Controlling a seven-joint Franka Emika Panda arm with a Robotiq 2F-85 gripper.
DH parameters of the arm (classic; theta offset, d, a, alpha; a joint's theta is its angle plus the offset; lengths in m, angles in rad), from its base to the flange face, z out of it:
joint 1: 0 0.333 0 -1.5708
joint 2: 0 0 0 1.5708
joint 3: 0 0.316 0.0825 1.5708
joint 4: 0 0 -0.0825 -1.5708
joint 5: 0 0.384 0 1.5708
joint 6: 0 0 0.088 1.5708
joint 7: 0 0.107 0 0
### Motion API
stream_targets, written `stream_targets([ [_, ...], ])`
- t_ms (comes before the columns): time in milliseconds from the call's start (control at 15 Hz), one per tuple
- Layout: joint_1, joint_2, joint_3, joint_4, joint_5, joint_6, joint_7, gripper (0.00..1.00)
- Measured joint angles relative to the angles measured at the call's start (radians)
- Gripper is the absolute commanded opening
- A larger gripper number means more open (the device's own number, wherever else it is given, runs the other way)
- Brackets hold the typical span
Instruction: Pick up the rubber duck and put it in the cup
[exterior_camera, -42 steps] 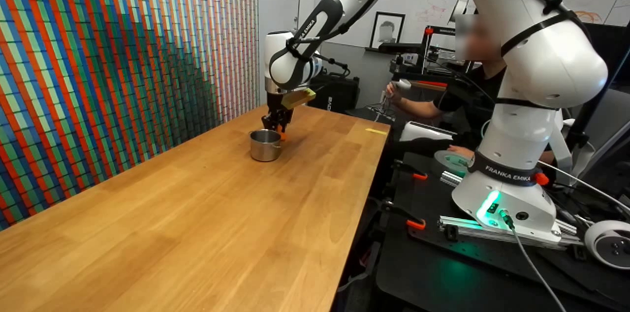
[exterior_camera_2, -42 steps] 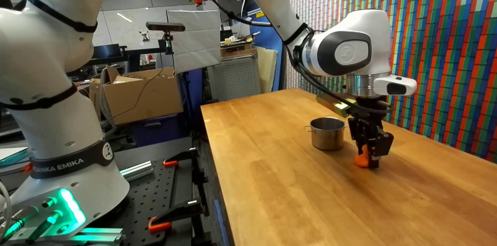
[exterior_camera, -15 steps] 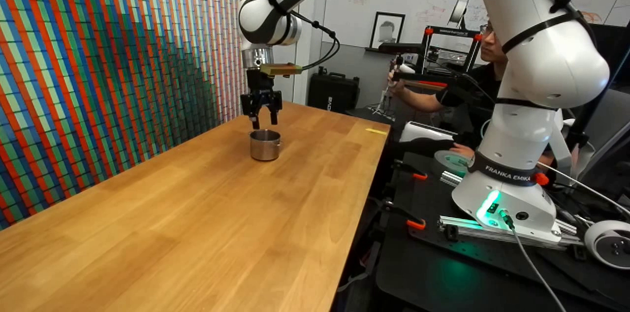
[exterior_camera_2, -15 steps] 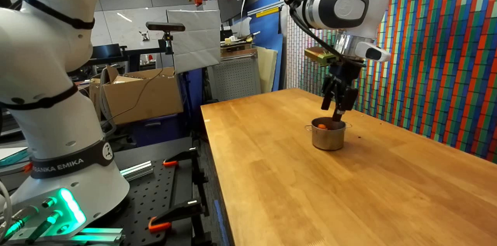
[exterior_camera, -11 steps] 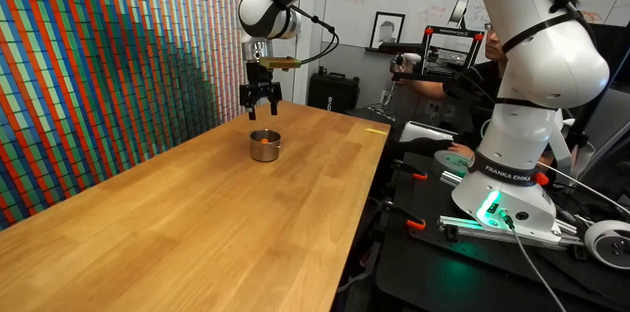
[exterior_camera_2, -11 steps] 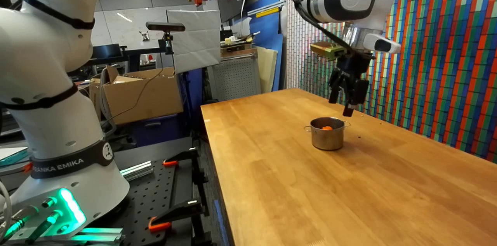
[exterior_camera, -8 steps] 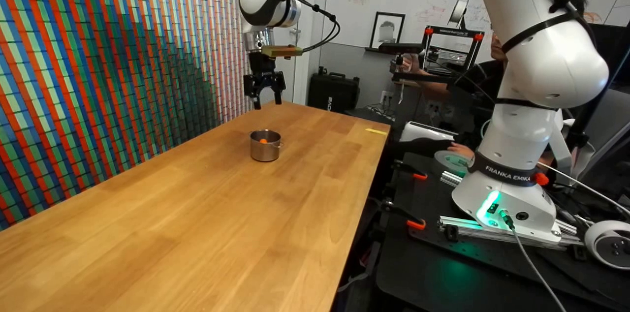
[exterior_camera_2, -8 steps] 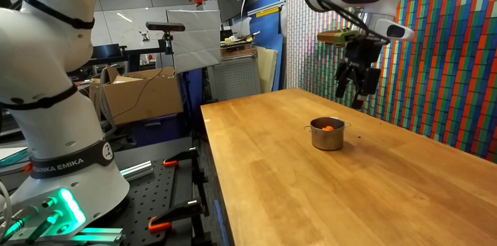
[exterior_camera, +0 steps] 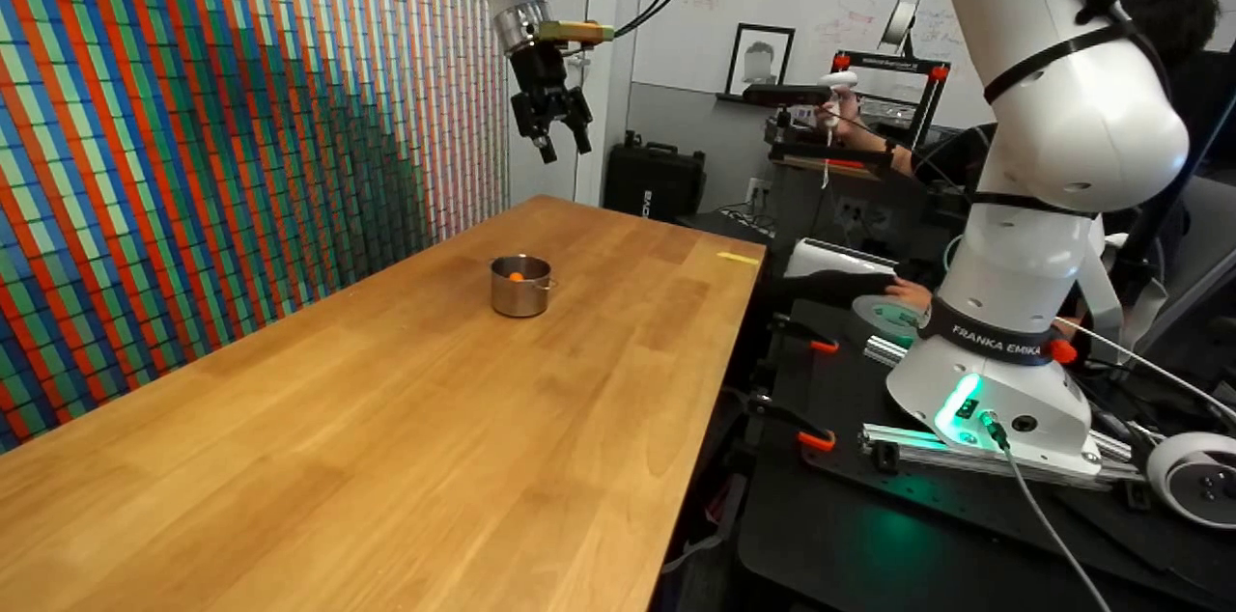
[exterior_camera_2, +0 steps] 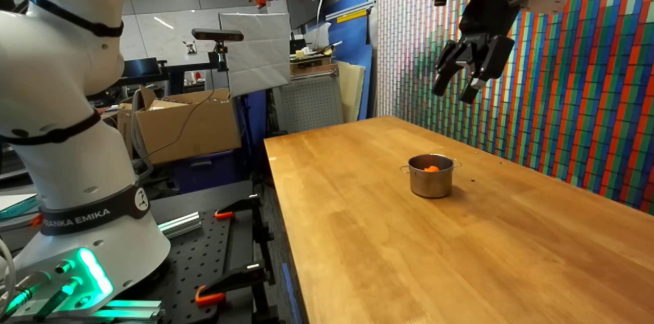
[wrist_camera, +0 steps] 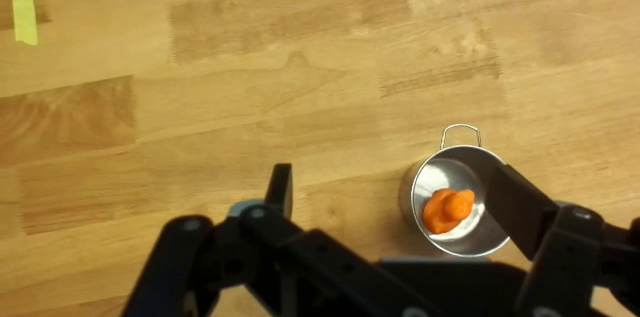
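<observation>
The orange rubber duck (wrist_camera: pixel 446 211) lies on the bottom of the small silver metal cup (wrist_camera: pixel 409 196), seen from above in the wrist view. In both exterior views the cup (exterior_camera: pixel 519 298) stands upright on the table, and a bit of the duck's orange (exterior_camera_2: pixel 432 168) shows inside it. My gripper (exterior_camera_2: pixel 453 93) hangs tilted, well above the cup and apart from it. Its fingers are spread wide with nothing between them. One of the fingers (wrist_camera: pixel 520 207) covers part of the cup's rim in the wrist view.
The wooden table (exterior_camera: pixel 435 419) carries a strip of yellow tape (exterior_camera: pixel 739 258) near one edge. A wall of coloured tiles (exterior_camera_2: pixel 587 99) runs along the table's long side, close to the arm. A person sits behind the robot base (exterior_camera: pixel 995 380).
The duck was in the gripper's grasp at table level beside the cup; now it is inside the cup. The gripper has let go, opened, risen and tilted. The cup has hardly moved.
</observation>
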Motion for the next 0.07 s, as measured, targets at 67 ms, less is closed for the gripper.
stream_targets([
  [67, -0.001, 0.000, 0.000, 0.004, 0.000, -0.006, -0.002, 1.00],
])
